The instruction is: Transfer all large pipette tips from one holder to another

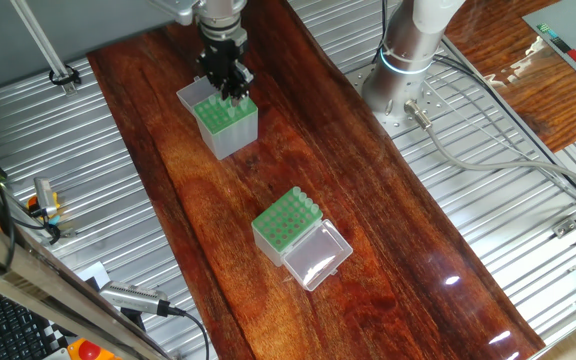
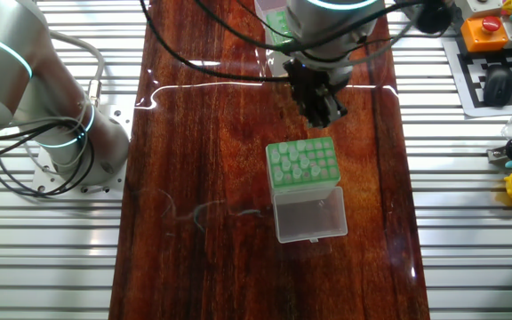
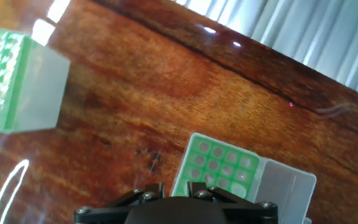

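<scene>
The taller grey-sided holder (image 1: 224, 124) with a green hole plate stands at the far end of the table and shows at the bottom centre of the hand view (image 3: 14, 81). Pale large pipette tips (image 1: 218, 110) stick up from it. The shorter box (image 2: 304, 164) with its clear lid (image 2: 310, 218) open lies mid-table, and several of its holes hold tips (image 2: 293, 160). It also shows in the hand view (image 3: 219, 169). My gripper (image 2: 325, 114) hangs above the taller holder with its fingers (image 3: 156, 190) close together. No tip shows between them.
The arm's base (image 1: 408, 60) stands on the ribbed metal bench beside the wooden table (image 1: 388, 230). Cables run over the bench. A keyboard and a red button box (image 2: 485, 31) sit off the table's near left corner.
</scene>
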Action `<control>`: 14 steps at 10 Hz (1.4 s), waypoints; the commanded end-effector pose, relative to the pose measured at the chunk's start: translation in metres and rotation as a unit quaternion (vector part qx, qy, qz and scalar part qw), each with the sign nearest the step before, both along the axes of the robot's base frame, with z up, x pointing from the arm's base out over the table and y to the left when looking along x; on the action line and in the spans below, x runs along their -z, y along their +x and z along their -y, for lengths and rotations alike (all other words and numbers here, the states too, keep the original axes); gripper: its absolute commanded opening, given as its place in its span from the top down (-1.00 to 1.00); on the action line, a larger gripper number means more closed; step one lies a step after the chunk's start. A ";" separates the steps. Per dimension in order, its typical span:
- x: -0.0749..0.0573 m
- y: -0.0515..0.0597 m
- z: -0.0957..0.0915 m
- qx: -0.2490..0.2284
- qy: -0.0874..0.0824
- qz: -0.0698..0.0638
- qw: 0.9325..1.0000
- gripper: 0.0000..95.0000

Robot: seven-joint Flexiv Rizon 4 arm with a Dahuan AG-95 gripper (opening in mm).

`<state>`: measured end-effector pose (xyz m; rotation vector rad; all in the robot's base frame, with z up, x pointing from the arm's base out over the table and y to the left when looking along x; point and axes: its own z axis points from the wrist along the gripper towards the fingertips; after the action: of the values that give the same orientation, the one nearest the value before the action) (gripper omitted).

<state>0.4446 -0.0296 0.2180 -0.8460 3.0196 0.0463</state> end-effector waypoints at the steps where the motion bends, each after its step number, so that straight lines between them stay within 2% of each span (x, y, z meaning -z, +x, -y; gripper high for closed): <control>1: 0.001 0.001 0.000 -0.034 -0.012 -0.024 0.999 0.60; 3: 0.015 0.003 0.008 -0.061 -0.014 -0.025 0.998 0.60; 5: 0.032 0.004 0.024 -0.082 -0.013 -0.016 0.996 0.60; 7: 0.044 0.004 0.030 -0.084 -0.014 -0.008 0.996 0.60; 14: 0.044 0.004 0.030 -0.054 -0.014 -0.003 0.998 0.60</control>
<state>0.4488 -0.0582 0.1724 -1.0104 2.9851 0.0103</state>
